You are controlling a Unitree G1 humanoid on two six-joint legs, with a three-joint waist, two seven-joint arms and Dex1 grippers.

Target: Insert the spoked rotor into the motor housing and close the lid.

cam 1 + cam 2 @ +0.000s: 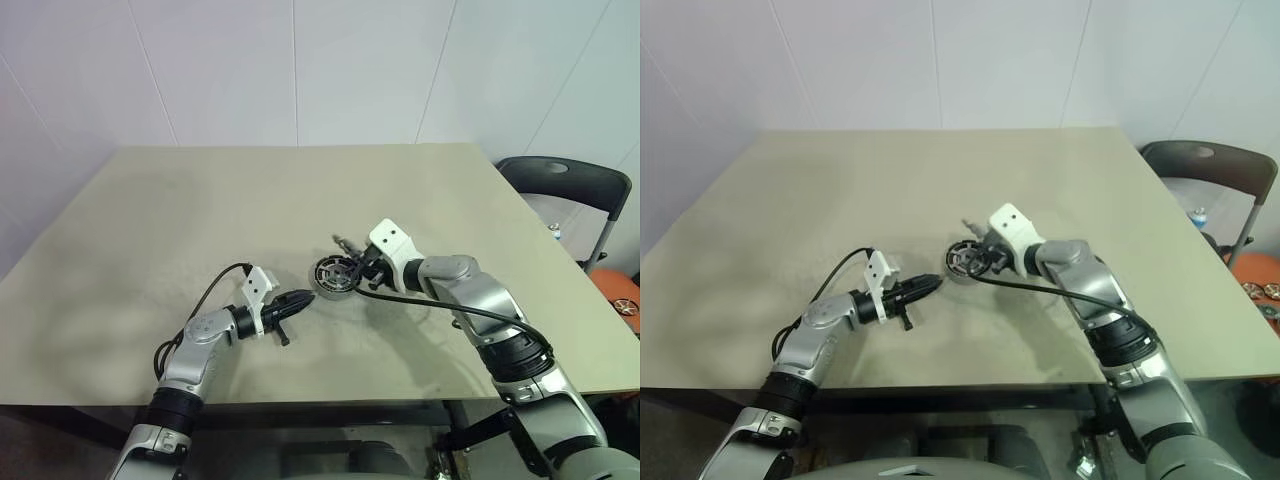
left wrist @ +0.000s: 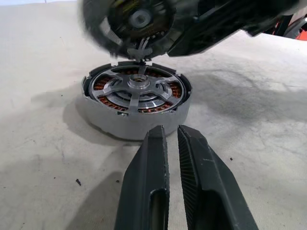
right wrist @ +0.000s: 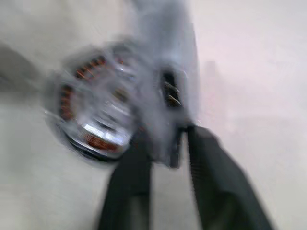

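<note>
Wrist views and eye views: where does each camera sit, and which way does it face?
Left eye view: head, facing forward-down over the table; left arm, right arm show.
Right eye view: beside it, same scene, same arms.
Left wrist view: along left fingers toward motor housing.
Right wrist view: down onto motor housing, shared with left wrist view.

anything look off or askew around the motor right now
Yes. The right gripper holds the round lid tilted on edge above the motor housing, not flat on it. The housing sits level on the table; nothing spilled or visibly damaged.
</note>
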